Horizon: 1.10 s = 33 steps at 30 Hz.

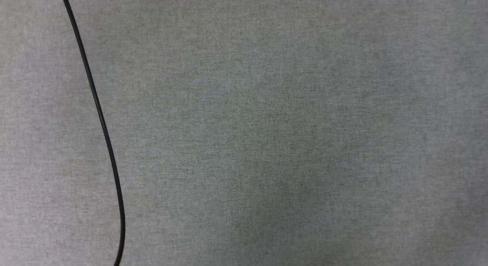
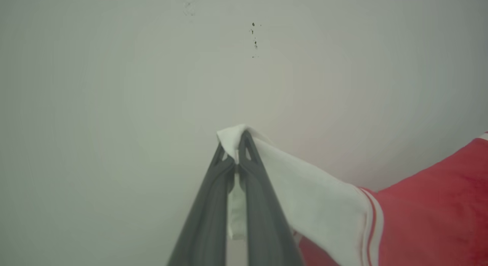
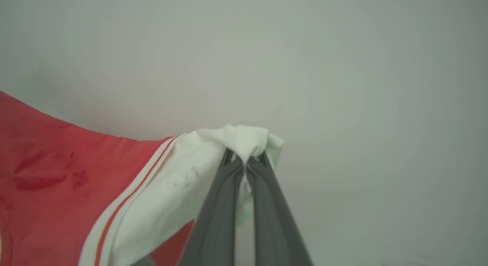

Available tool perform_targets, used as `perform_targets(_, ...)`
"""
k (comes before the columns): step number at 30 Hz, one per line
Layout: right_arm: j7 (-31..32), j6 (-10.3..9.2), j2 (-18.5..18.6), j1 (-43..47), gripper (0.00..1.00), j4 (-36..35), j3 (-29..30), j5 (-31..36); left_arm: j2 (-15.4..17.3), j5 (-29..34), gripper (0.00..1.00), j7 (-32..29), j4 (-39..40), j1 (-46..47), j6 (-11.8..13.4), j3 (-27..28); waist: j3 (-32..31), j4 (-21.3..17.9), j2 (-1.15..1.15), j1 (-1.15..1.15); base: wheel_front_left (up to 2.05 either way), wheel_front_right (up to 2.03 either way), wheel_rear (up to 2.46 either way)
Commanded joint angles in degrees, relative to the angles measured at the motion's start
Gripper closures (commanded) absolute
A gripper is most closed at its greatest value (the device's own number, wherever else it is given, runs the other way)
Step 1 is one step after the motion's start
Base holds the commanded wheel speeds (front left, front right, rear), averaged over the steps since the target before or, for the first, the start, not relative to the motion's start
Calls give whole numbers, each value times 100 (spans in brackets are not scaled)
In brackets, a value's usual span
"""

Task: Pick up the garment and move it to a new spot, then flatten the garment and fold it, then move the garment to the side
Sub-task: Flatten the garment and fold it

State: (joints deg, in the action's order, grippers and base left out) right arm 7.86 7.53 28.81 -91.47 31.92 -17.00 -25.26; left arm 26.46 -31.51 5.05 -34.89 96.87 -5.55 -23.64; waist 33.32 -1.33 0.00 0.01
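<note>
Grey woven surface [image 1: 267,124]: spreads across the head view.
Red garment [image 2: 438,205]: body trails right of the left gripper and left of the right gripper, a white sleeve leading to each.
Left gripper [image 2: 236,151]: fingers clamped on a white sleeve edge.
Right gripper [image 3: 246,159]: fingers clamped on bunched white sleeve cloth.
Black cable [image 1: 101,117]: curves down the grey surface.

no text, label, brand, number or sign can be read. on the red cloth of the garment [image 3: 49,174], faint darker marks are seen in the right wrist view, but no letter or figure can be made out of them.
</note>
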Motion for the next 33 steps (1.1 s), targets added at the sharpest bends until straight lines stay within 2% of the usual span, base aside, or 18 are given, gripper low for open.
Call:
perform_targets(1, -71, -8, -22, 154, 100, 44, -24, -37, 22, -13, 100, 49, -21, -146, -20, -23, -31, -13, 0, -1, 0, 0, 0)
perform_targets(7, -678, -8, -227, 953, 100, 248, -207, -266, 172, -188, 100, 424, 80, -1191, -23, 0, -331, -77, 0, -1, 0, 0, 0)
perform_targets(13, -1086, -8, -327, 2084, 100, 219, -454, -359, 274, -430, 100, 635, 556, -2653, 210, 75, -743, -51, 0, -1, 0, 0, 0)
perform_targets(22, -1380, -8, -307, 4264, 100, -67, -585, -518, 482, -884, 100, 740, 1819, -5584, 918, 254, -1534, 33, 0, -1, 0, 0, 0)
perform_targets(33, -1346, -8, -259, 6602, 100, -504, -296, -752, 698, -1389, 100, 713, 2755, -8213, 1535, 422, -2357, 84, 0, -1, 0, 0, 0)
